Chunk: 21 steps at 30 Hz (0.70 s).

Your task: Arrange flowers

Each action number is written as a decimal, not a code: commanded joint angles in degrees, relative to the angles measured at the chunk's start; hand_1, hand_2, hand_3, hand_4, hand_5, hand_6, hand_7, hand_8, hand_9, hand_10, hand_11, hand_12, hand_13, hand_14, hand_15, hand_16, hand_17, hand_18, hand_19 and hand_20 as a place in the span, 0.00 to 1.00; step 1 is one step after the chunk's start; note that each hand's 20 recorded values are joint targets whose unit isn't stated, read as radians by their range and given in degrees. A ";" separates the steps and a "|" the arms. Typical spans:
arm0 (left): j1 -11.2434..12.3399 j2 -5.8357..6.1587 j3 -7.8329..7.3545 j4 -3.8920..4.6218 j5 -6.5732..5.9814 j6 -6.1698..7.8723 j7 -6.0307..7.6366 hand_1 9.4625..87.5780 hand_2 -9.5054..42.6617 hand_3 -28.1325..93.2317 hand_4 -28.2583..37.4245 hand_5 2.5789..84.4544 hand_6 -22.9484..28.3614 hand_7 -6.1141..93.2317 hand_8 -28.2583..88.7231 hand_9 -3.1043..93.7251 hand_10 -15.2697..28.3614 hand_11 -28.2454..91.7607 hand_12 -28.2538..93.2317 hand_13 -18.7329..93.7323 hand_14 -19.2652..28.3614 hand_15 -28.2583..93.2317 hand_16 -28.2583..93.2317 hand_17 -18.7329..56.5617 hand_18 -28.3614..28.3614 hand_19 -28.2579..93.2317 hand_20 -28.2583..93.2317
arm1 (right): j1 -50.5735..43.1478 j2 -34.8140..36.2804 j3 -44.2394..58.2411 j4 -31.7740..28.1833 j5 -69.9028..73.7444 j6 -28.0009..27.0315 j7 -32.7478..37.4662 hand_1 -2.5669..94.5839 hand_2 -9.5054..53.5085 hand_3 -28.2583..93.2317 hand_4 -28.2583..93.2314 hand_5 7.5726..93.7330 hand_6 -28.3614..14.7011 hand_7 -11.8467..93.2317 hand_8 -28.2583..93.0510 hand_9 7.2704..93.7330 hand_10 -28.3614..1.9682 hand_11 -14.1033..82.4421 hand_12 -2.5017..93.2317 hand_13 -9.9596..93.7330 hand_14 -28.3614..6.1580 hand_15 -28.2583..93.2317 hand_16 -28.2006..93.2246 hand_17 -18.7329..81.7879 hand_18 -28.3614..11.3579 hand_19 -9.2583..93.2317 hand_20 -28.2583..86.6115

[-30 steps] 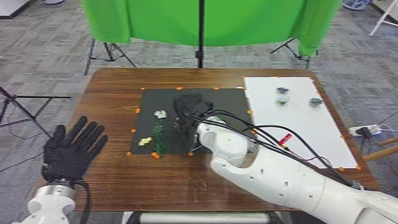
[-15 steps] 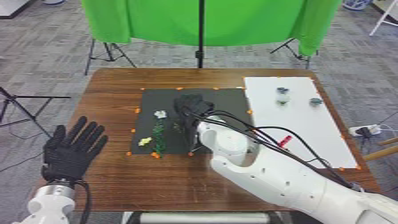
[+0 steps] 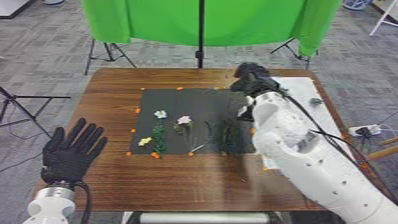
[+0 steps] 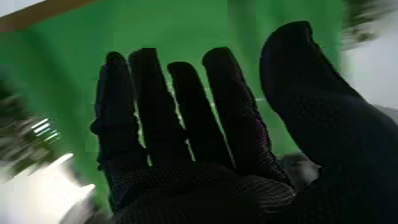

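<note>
my right hand [image 4: 182, 192] is spread, pinching nothing. the pink flower [image 3: 184, 120] lies on the black mat [image 3: 178, 98]; i judge it light and easily crushed, so i'd pinch its stem [image 3: 190, 134] gently.

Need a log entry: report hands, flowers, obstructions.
Right hand and left hand open. Pink flower, white flower, yellow flower on flat black mat. White right arm hides part of white sheet.
</note>
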<state>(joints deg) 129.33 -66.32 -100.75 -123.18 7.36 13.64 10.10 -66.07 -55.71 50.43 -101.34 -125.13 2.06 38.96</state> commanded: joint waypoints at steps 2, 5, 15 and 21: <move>1.28 -0.14 -0.63 -0.24 -0.05 0.26 0.08 0.23 0.45 0.82 0.00 0.50 0.64 0.18 0.18 0.42 0.72 0.38 0.34 0.41 0.72 0.48 0.20 0.18 0.73 0.45 0.35 | 0.60 8.34 1.21 9.54 6.82 2.14 7.45 0.52 0.00 0.89 0.00 0.59 0.53 0.26 0.13 0.48 0.34 0.27 0.15 0.50 0.28 0.47 0.34 0.39 0.10 0.78 0.45; 1.02 -0.12 -0.51 -0.20 -0.04 0.81 -0.31 0.24 0.46 0.82 0.00 0.50 0.64 0.18 0.18 0.42 0.72 0.38 0.34 0.41 0.72 0.48 0.20 0.18 0.73 0.45 0.35 | -1.01 7.64 2.14 10.62 9.47 3.14 5.92 0.53 0.00 0.89 0.00 0.59 0.54 0.26 0.13 0.48 0.36 0.27 0.15 0.51 0.30 0.47 0.34 0.40 0.10 0.78 0.44; 1.03 -0.36 0.16 -0.30 -2.14 2.78 0.67 0.23 0.46 0.82 0.00 0.51 0.64 0.18 0.18 0.42 0.72 0.39 0.34 0.42 0.73 0.49 0.19 0.18 0.73 0.45 0.35 | -0.01 4.84 0.14 14.44 8.73 11.11 4.65 0.53 0.00 0.87 0.00 0.56 0.57 0.28 0.12 0.49 0.45 0.28 0.15 0.57 0.38 0.48 0.35 0.42 0.13 0.78 0.44; 1.34 -0.61 0.39 -0.37 -2.33 2.54 0.48 0.23 0.46 0.82 0.00 0.51 0.65 0.18 0.18 0.43 0.72 0.39 0.34 0.42 0.73 0.49 0.19 0.18 0.73 0.46 0.35 | 2.92 3.60 -3.73 17.39 5.82 10.88 5.32 0.61 0.00 0.78 0.00 0.69 0.61 0.33 0.17 0.66 0.52 0.32 0.17 0.66 0.48 0.51 0.37 0.44 0.16 0.81 0.46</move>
<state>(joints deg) 129.63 -66.29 -100.78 -123.43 5.86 15.67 10.69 -66.24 -50.43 49.82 -86.41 -115.91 14.28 44.08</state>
